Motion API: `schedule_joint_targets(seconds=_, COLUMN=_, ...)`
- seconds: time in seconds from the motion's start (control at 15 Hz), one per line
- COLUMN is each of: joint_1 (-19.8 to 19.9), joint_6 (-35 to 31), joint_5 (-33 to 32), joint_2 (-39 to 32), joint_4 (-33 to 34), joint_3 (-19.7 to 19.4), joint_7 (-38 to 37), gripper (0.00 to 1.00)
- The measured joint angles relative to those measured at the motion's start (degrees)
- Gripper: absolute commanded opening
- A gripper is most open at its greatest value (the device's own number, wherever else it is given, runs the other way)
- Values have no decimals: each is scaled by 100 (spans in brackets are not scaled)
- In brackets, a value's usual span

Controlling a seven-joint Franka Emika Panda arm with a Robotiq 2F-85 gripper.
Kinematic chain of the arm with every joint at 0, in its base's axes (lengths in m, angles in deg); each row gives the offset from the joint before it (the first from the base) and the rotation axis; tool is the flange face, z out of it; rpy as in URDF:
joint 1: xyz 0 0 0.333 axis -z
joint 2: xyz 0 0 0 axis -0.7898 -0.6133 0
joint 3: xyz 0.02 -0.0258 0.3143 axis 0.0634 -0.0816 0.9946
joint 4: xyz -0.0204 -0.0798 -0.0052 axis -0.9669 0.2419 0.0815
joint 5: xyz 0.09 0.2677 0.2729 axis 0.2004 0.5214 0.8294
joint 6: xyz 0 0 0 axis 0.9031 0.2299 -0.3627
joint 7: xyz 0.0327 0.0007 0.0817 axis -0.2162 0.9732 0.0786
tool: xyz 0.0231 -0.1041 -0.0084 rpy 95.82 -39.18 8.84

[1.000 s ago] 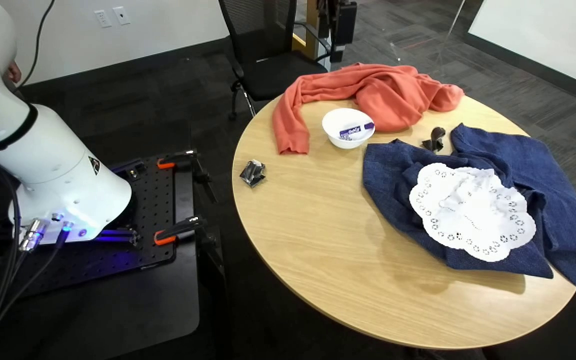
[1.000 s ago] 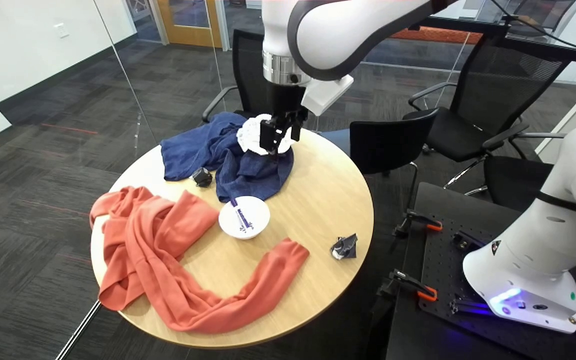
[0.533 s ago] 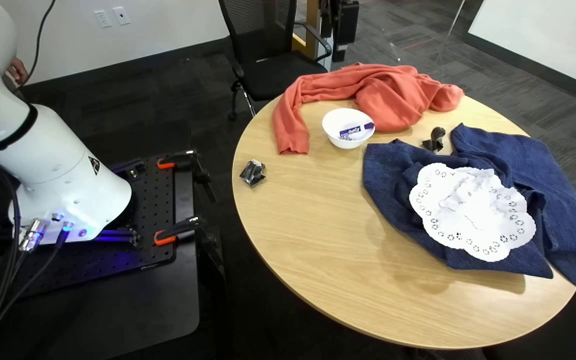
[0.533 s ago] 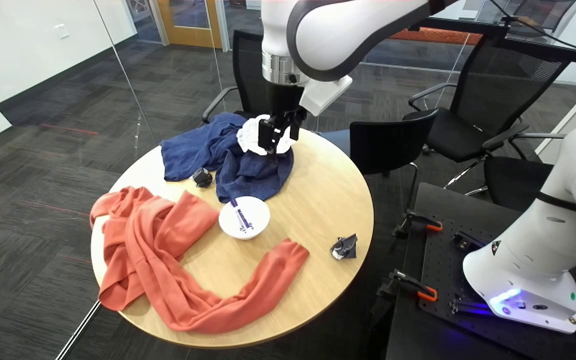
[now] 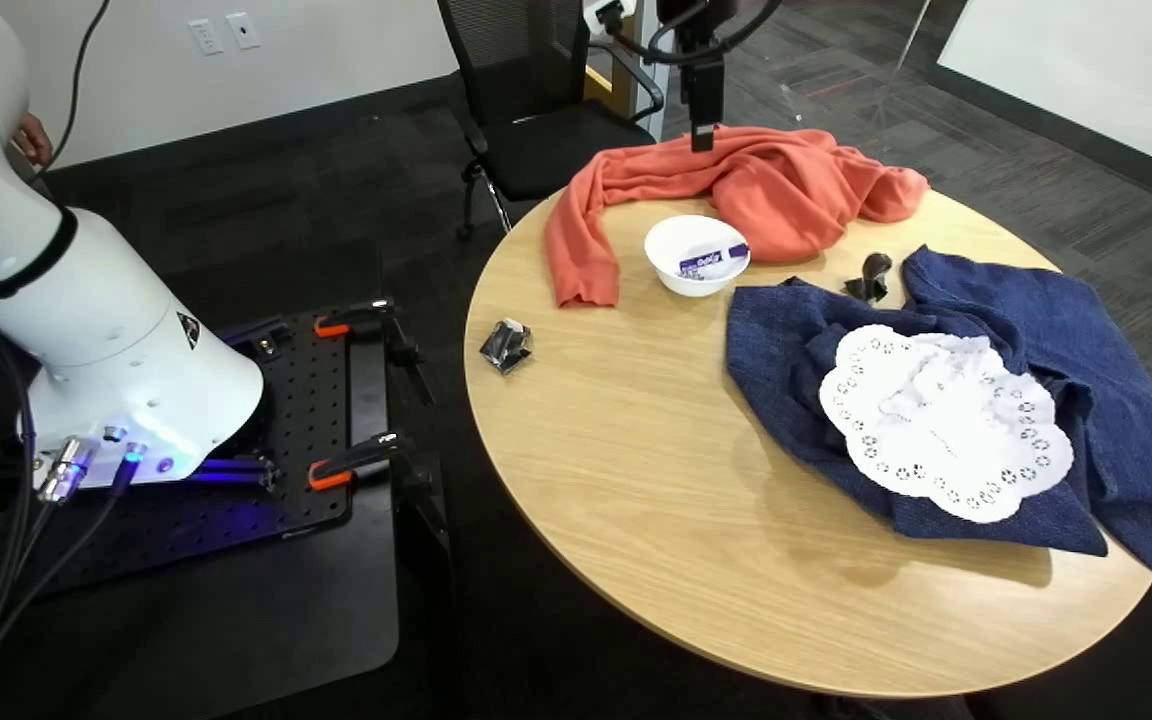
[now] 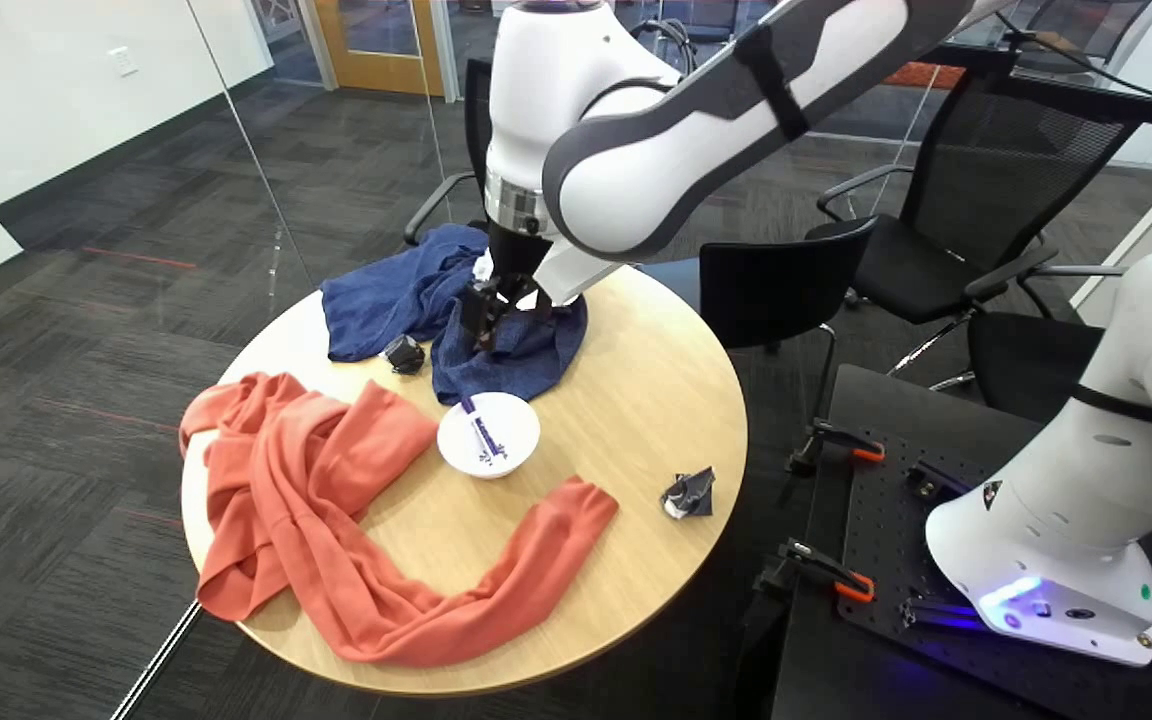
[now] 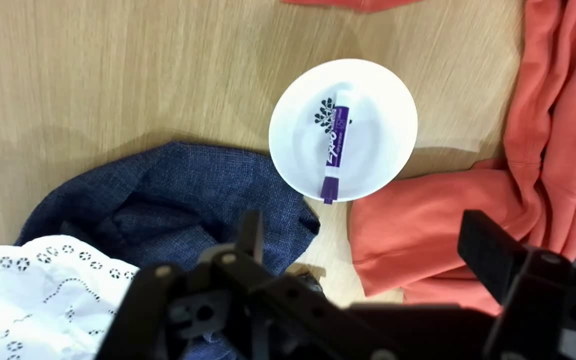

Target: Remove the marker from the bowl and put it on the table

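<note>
The purple marker [image 7: 337, 137] lies in the white bowl [image 7: 385, 135] in the wrist view. Its dark cap reaches the rim, and its other end rests near the bowl's middle. Marker [image 5: 704, 263] [image 6: 483, 430] and bowl [image 5: 669, 240] [image 6: 523, 440] also show in both exterior views. The bowl stands upright on the light wood table [image 5: 626, 470]. My gripper [image 7: 363, 232] is open and empty, its fingers wide apart. In an exterior view the gripper [image 6: 508, 310] hangs above the table near the blue cloth, apart from the bowl. One finger [image 5: 704, 115] shows in an exterior view.
An orange cloth [image 5: 776, 190] and a dark blue cloth [image 5: 796, 340] lie close to the bowl. A white doily [image 5: 936, 430] rests on the blue cloth. A small black lumpy object [image 6: 404, 354] lies between the cloths. A crumpled black wrapper [image 5: 507, 346] lies near the table edge.
The arm and gripper have moved lower and closer to the bowl, from over the doily to over the blue cloth. The marker and bowl have not moved.
</note>
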Motion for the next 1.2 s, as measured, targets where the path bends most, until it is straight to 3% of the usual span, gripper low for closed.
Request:
schedule_joint_targets(seconds=0.33, joint_1=-229, joint_6=-169, joint_5=-309, joint_2=-669, joint_4=269, joint_3=-120, joint_7=-686, gripper=100)
schedule_joint_targets(seconds=1.2, joint_1=-502, joint_6=-90, joint_5=-257, joint_2=-2083, joint_4=1365, joint_3=-383, joint_7=-723, gripper=100)
